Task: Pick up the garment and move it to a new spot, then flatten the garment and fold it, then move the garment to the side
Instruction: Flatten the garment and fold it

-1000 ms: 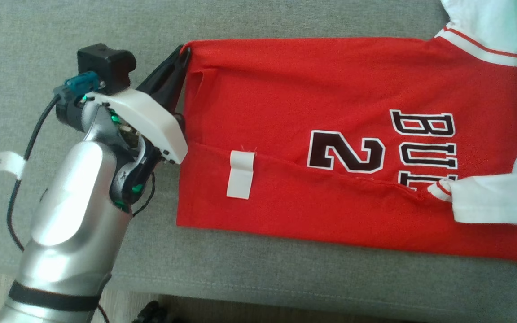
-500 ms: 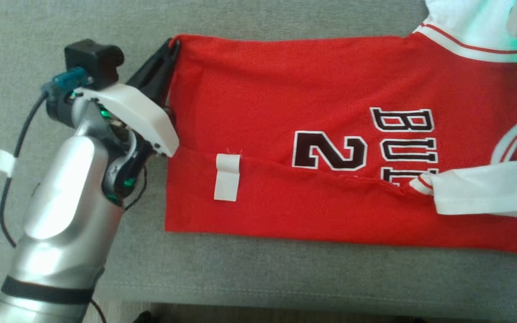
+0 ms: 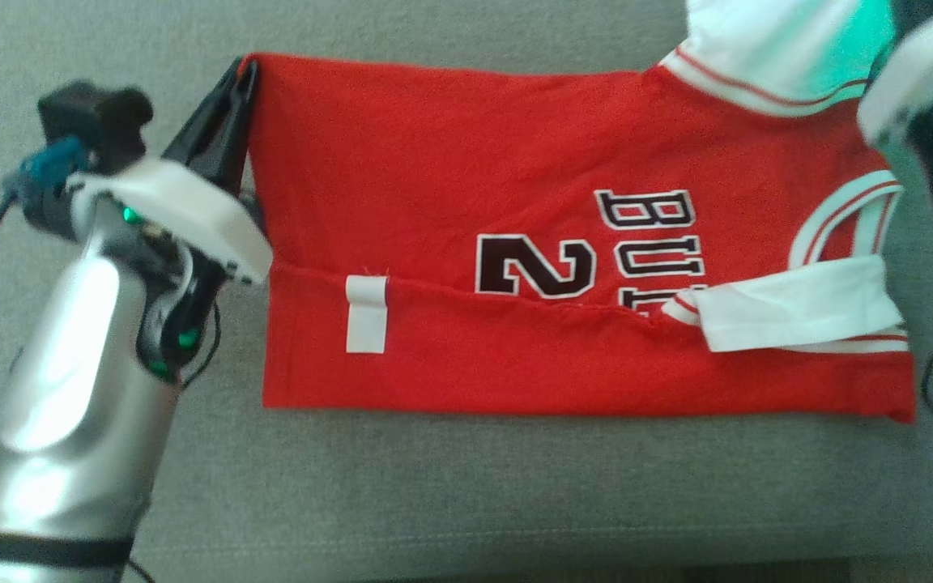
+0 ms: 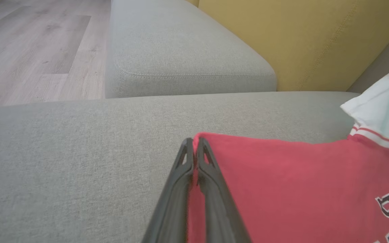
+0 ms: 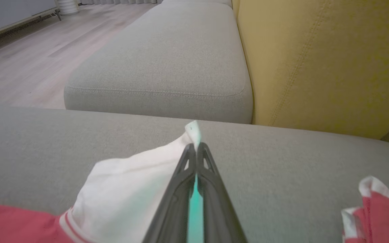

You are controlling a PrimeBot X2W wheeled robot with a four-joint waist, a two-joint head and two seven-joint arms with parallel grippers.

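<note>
Spanning the sofa left to right, the jersey has its far edge lifted and pinched at both ends, the left gripper shut on the red corner and the right gripper shut on the white end, so the fold likely comes toward the robot.

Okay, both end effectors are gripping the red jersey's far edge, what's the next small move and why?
Probably carry both toward the robot and down, together. The left end effector is shut on the jersey at its far hem corner, and the right end effector on its white sleeve, so the far edge should come over evenly for folding.
</note>
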